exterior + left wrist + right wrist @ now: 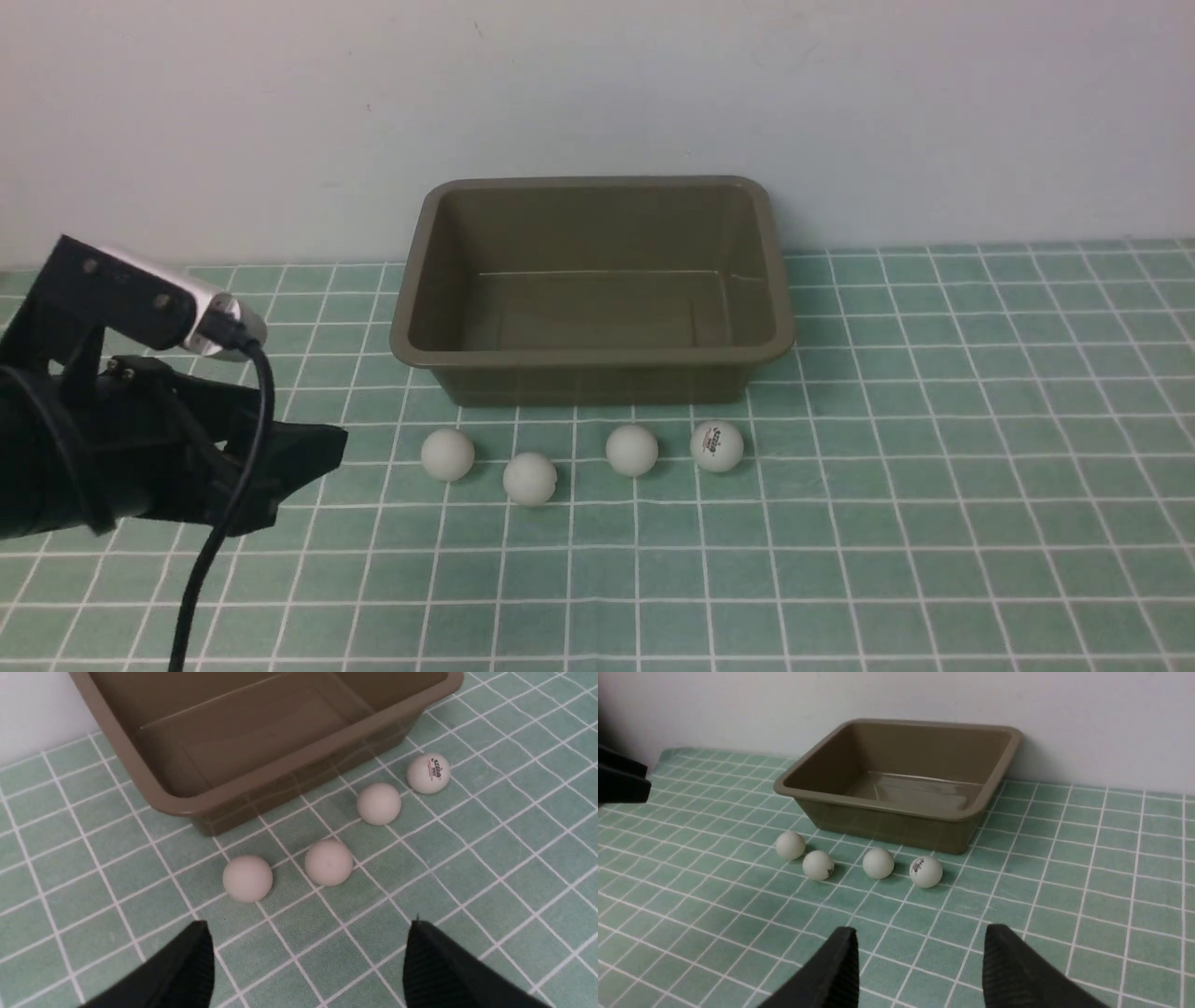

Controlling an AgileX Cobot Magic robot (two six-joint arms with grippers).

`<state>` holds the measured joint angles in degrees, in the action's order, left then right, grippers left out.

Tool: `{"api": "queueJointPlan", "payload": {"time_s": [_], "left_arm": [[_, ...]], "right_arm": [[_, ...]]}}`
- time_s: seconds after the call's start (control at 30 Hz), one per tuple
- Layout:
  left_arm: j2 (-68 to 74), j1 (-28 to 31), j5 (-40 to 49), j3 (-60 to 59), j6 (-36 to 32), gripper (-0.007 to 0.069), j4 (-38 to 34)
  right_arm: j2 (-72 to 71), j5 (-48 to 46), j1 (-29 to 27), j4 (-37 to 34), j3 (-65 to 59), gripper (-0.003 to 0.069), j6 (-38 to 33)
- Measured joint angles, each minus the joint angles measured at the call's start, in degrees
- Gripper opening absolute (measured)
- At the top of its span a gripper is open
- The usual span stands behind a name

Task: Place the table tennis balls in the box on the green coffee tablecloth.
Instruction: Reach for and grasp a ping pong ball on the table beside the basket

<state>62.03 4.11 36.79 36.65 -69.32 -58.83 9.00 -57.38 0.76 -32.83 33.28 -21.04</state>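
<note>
Nothing of the task is done yet. Nearest the robot, the left gripper [308, 927] hangs at the left well above the green checked cloth [934, 467], its jaws spread wide and empty. They point toward the balls without reaching any. The right gripper [920, 933] also stands open with nothing between its jaws, well back from the row.

Just beyond them, all four balls lie on the cloth in a loose row. There is a plain ball [447, 455] at the left and a second ball [529, 478] slightly nearer. A third ball [632, 450] comes next, and the printed ball [717, 445] lies at the right. They sit close to one another but apart.

Right behind them the olive-brown box [588, 357] stands with its floor bare, so all four balls are left to move. The wall [280, 112] rises just behind the box.

In the front view the left arm is a dark mass with a cable [263, 401] across it, so its fingers are hard to separate there. The right arm does not show in that view at all. The printing on the logo ball is too small to read. A faint dark mark on the second ball, seen from the right wrist, cannot be made out either.
</note>
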Motion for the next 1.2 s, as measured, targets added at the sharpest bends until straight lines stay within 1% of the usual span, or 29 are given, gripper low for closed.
{"api": "queueJointPlan", "payload": {"time_s": [0.1, 0.23, 0.37, 0.5, 0.93, 1.07, 1.2], "left_arm": [[5.6, -0.1, 0.0, 1.4, -0.6, 0.0489, -2.3], [12.5, -0.1, 1.5, 4.7, -0.8, 0.0489, -2.9], [18.1, -0.1, 2.0, 8.4, -0.6, 0.0489, -3.0], [24.1, -0.1, 2.0, 11.7, 1.6, 0.0489, -3.0], [34.8, -0.4, 1.9, 16.5, 2.0, 0.0489, -3.2], [38.2, -2.9, 1.2, 18.5, 1.0, 0.0489, -3.2], [40.5, -6.3, -2.3, 19.5, 0.6, 0.0489, -3.4]], "right_arm": [[4.9, 1.2, 0.0, -0.1, 0.0, 0.0336, -4.2], [10.9, 2.2, 0.0, -1.3, 0.0, 0.0336, -10.6], [12.9, 4.0, 0.0, -3.6, 0.0, 0.0336, -14.8], [13.2, 7.4, 0.0, -6.2, 0.0, 0.0336, -19.6], [13.2, 9.2, 0.0, -7.5, 0.0, 0.0336, -20.6], [13.2, 9.4, 0.0, -7.9, 0.0, 0.0336, -20.6], [13.2, 9.5, 0.0, -8.7, 0.0, 0.0336, -20.6]]}}
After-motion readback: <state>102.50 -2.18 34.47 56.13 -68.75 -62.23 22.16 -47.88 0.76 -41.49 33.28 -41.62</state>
